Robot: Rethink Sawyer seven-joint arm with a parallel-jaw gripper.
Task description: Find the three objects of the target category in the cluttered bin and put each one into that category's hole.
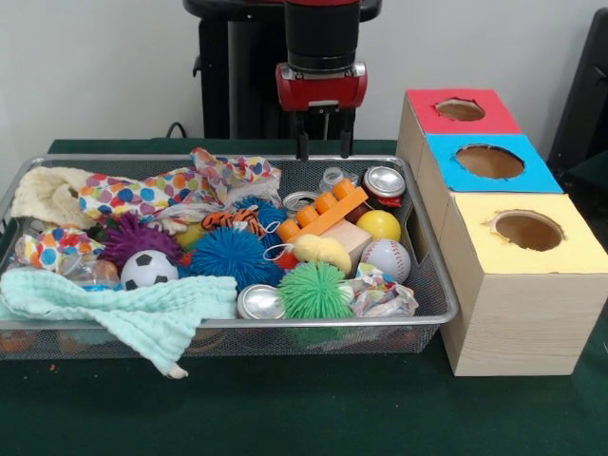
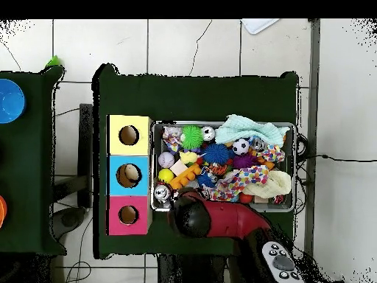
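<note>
1. The arm hangs vertical at the bin's (image 1: 432, 285) twelve o'clock rim, gripper (image 1: 322, 142) pointing down.
2. Its fingers (image 1: 302, 142) are parted, holding nothing.
3. At three o'clock stands the box (image 1: 518, 313) with three holes.

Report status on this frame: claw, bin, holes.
Claw open, empty, above bin's far edge. Bin full of clutter: balls, cans, cloths. Three box holes, red, blue, yellow, unobstructed.

A dark green cloth (image 1: 285, 408) covers the table. In the overhead view, a second green-covered table (image 2: 29, 169) stands beside it, carrying a blue disc (image 2: 10, 100) at its edge. A grey button panel sits on the robot's arm.
</note>
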